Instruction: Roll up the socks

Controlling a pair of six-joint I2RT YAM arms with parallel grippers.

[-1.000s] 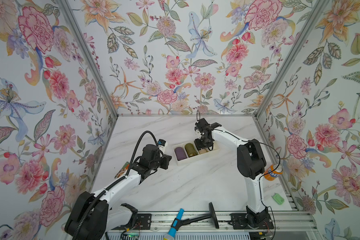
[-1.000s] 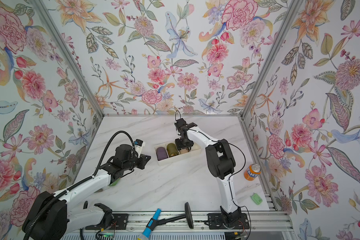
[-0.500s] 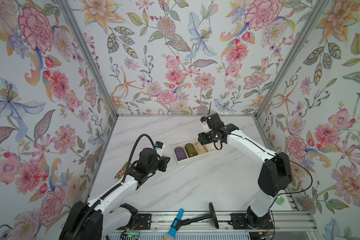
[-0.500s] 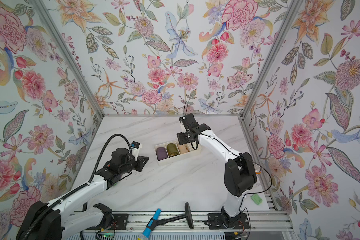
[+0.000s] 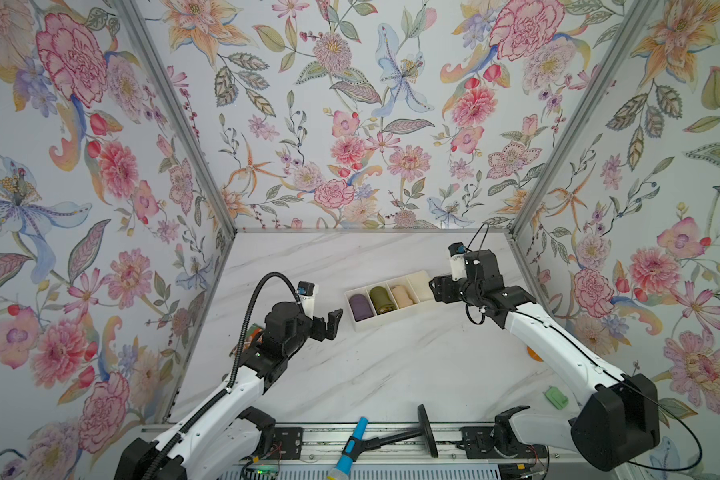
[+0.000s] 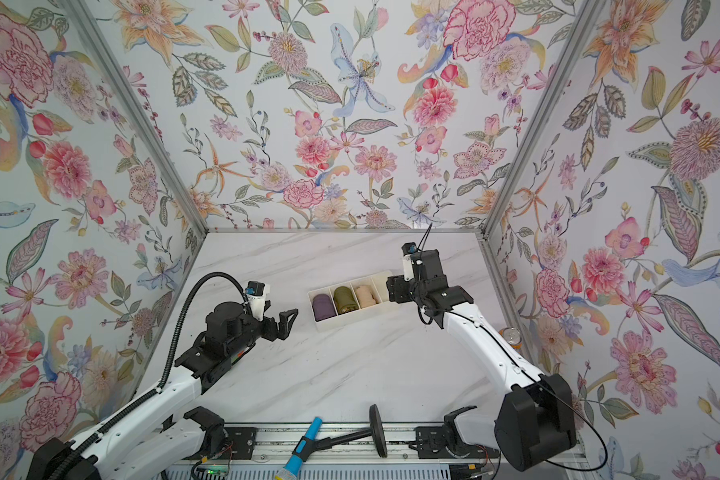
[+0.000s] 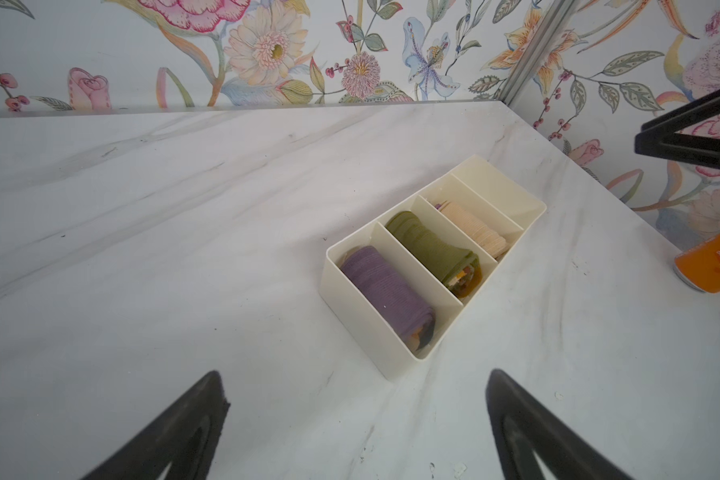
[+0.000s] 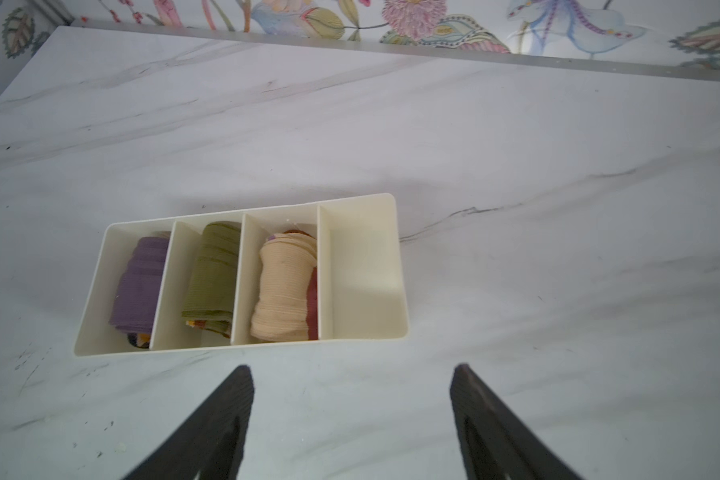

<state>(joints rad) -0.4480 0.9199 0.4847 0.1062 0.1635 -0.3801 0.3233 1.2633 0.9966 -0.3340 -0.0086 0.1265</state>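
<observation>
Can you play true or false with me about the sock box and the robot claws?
1. The olive-green sock roll sits between the purple sock roll and the peach sock roll. True.
2. All four compartments of the tray are full. False: the end one beside the peach sock roll is empty.
3. The left claw holds a sock. False: it is open and empty.
4. The right claw is open and holds nothing. True.
5. The purple sock roll lies on the bare table. False: it is in the tray's end compartment.

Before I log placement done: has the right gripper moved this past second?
Yes: the right gripper shifted right, from the middle of the cream divided tray to its right end.
</observation>
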